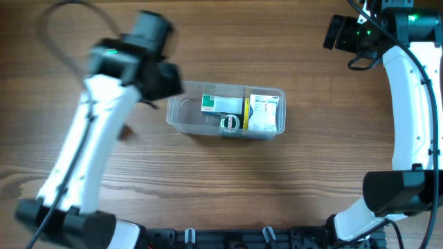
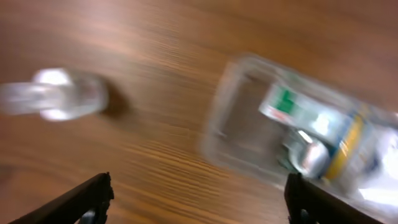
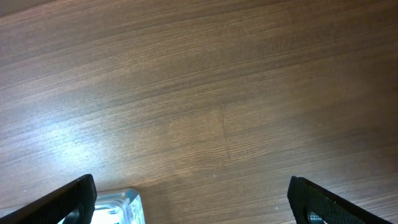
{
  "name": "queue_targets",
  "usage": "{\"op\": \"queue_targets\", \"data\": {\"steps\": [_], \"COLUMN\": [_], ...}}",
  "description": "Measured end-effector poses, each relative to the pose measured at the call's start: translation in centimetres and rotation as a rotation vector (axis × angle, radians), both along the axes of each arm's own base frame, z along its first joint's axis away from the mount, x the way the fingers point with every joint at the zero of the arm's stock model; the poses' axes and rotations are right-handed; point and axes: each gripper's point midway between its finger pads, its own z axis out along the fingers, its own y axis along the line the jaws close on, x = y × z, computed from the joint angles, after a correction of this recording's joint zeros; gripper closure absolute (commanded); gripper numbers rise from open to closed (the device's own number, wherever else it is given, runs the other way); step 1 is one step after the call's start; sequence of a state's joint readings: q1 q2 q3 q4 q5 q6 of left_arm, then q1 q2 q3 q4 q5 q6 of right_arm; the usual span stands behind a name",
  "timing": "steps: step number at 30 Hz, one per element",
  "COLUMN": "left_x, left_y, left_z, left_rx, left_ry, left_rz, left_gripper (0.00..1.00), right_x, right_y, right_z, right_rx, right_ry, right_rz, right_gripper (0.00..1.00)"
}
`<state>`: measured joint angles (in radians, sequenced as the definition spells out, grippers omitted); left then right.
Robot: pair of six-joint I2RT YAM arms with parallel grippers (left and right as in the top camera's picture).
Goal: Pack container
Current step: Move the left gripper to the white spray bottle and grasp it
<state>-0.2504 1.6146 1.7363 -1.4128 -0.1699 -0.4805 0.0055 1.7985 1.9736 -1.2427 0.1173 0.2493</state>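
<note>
The container (image 1: 225, 111), a clear rectangular tub, sits mid-table. Inside it lie a green-and-white box (image 1: 220, 104), a small silvery round item (image 1: 230, 123) and a yellow-and-white box (image 1: 263, 113). My left gripper (image 1: 169, 83) hovers just left of the tub's left end. The left wrist view is motion-blurred: the left gripper (image 2: 199, 205) is open over bare wood, with the container (image 2: 249, 124) to the upper right. My right gripper (image 1: 336, 33) is far off at the back right, open over bare table (image 3: 193, 205), with a container corner (image 3: 121, 208) at the lower left.
A small clear object (image 2: 56, 93), too blurred to identify, lies on the wood left of the tub in the left wrist view. Both arm bases stand at the table's near edge.
</note>
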Motion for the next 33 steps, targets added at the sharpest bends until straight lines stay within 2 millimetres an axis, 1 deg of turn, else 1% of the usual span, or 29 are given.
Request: {"op": "queue_targets", "data": {"steps": [1, 2, 3, 4, 6, 10, 14, 19, 21, 25, 29, 33], "left_x": [-0.1, -0.1, -0.2, -0.2, -0.3, -0.6, -0.8, -1.5, -1.5, -1.4, -1.4, -1.4], "left_y": [2.1, 3.3, 6.1, 7.0, 9.5, 13.4, 15.7, 17.9, 18.4, 18.2, 17.9, 17.5], "left_z": [0.4, 0.5, 0.6, 0.6, 0.2, -1.2, -3.3, -5.3, -6.0, -8.2, -11.1, -13.1], "left_rx": [0.013, 0.019, 0.027, 0.027, 0.024, 0.022, 0.021, 0.01, 0.007, -0.008, -0.03, -0.048], "left_ry": [-0.007, -0.008, -0.006, -0.005, -0.002, 0.005, 0.024, 0.037, 0.034, 0.041, 0.045, 0.057], "left_rz": [0.057, 0.093, 0.174, 0.201, 0.28, 0.4, 0.472, 0.546, 0.561, 0.56, 0.555, 0.549], "left_gripper": [0.09, 0.09, 0.08, 0.08, 0.07, 0.05, 0.02, 0.02, 0.02, 0.0, 0.0, 0.01], "right_x": [0.0, 0.0, 0.0, 0.0, 0.0, 0.0, 0.0, 0.0, 0.0, 0.0, 0.0, 0.0], "right_y": [0.0, 0.0, 0.0, 0.0, 0.0, 0.0, 0.0, 0.0, 0.0, 0.0, 0.0, 0.0], "right_z": [0.0, 0.0, 0.0, 0.0, 0.0, 0.0, 0.0, 0.0, 0.0, 0.0, 0.0, 0.0], "right_rx": [0.0, 0.0, 0.0, 0.0, 0.0, 0.0, 0.0, 0.0, 0.0, 0.0, 0.0, 0.0], "right_ry": [0.0, 0.0, 0.0, 0.0, 0.0, 0.0, 0.0, 0.0, 0.0, 0.0, 0.0, 0.0], "right_rz": [0.0, 0.0, 0.0, 0.0, 0.0, 0.0, 0.0, 0.0, 0.0, 0.0, 0.0, 0.0], "right_gripper": [0.0, 0.0, 0.0, 0.0, 0.0, 0.0, 0.0, 0.0, 0.0, 0.0, 0.0, 0.0]}}
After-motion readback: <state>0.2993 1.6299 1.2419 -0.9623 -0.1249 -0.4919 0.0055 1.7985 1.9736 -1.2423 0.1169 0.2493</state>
